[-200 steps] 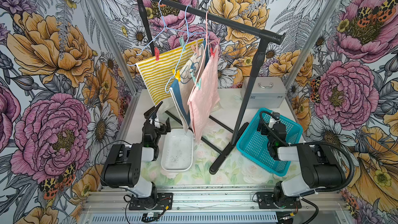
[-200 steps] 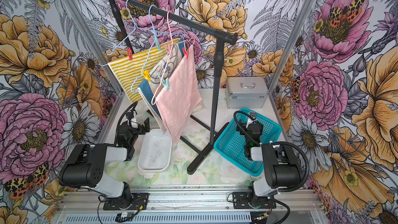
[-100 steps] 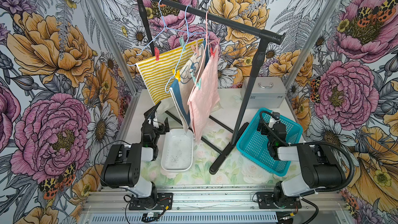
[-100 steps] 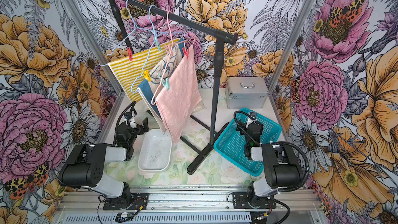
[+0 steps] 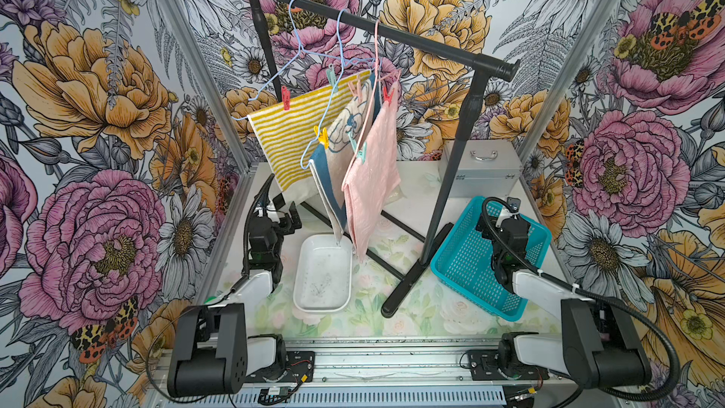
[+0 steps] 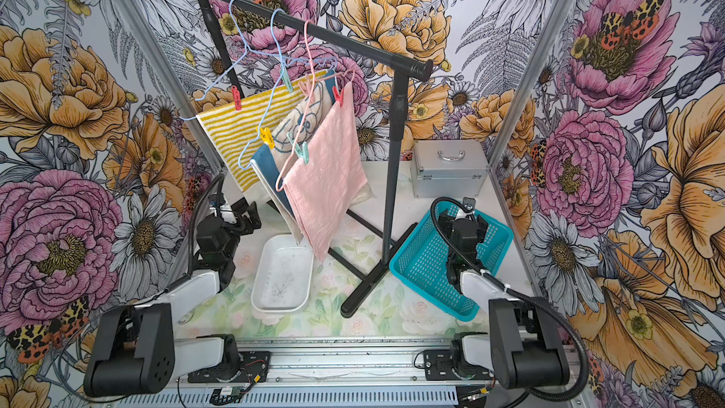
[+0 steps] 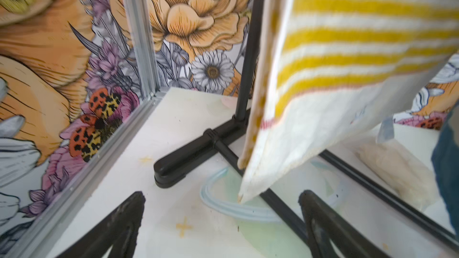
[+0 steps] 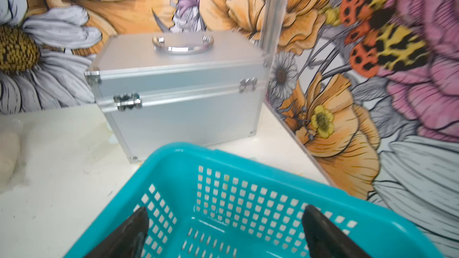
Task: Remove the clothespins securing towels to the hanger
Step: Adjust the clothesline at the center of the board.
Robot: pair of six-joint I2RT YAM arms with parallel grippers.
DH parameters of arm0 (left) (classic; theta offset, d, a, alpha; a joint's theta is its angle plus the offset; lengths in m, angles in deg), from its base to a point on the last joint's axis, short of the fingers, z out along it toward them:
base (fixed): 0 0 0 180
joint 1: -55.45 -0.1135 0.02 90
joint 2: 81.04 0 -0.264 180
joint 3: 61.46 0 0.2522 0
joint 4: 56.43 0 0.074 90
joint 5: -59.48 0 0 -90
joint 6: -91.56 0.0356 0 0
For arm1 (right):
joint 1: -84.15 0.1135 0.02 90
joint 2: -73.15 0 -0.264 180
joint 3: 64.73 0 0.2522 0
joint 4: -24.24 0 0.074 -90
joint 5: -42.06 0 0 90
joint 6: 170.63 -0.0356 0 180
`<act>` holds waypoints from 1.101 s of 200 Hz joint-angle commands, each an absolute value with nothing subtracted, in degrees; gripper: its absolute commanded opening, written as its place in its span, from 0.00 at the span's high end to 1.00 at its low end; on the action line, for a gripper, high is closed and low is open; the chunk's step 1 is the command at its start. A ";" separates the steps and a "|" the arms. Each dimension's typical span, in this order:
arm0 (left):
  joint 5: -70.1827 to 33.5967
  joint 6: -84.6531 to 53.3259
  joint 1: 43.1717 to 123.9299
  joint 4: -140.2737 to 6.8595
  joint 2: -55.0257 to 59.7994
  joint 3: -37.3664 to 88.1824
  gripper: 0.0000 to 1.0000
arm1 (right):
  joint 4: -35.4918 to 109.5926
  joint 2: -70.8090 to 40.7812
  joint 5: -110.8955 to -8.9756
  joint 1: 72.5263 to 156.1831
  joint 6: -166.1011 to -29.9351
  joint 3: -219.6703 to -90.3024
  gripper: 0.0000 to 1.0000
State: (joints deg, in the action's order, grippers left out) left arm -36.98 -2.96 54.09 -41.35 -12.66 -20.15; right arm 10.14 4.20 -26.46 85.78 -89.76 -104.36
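On the rack (image 5: 431, 42), three towels (image 5: 376, 174), six clothespins (image 5: 285, 98)

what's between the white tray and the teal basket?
The black foot of the clothes rack stands between the white tray and the teal basket, in both top views.

Just a teal basket (image 8: 250, 170) up close under the wide-open right gripper (image 8: 226, 209), silver case (image 8: 178, 90) just behind, flowery wall (image 8: 387, 100).

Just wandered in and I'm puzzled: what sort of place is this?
Probably a robot test booth staged as a laundry corner: a left arm and right arm mounted on a metal rail, floral-printed walls around it, and a clothes rack hung with pegged towels.
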 commanded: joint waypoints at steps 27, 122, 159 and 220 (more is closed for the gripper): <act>-40.99 -10.29 56.65 -64.43 -23.16 -16.10 0.01 | 39.37 18.15 -21.04 86.39 -102.87 -110.28 0.07; -34.68 -18.03 52.47 -82.98 -23.90 -6.35 0.02 | 62.03 44.38 -29.44 101.46 -106.83 -110.03 0.11; -29.44 -20.17 47.70 -86.54 -14.54 -0.37 0.02 | 62.88 47.95 -30.53 107.60 -106.10 -108.74 0.12; -24.68 -22.27 45.43 -87.34 -7.30 4.85 0.02 | 58.71 42.97 -32.61 119.37 -98.32 -109.50 0.12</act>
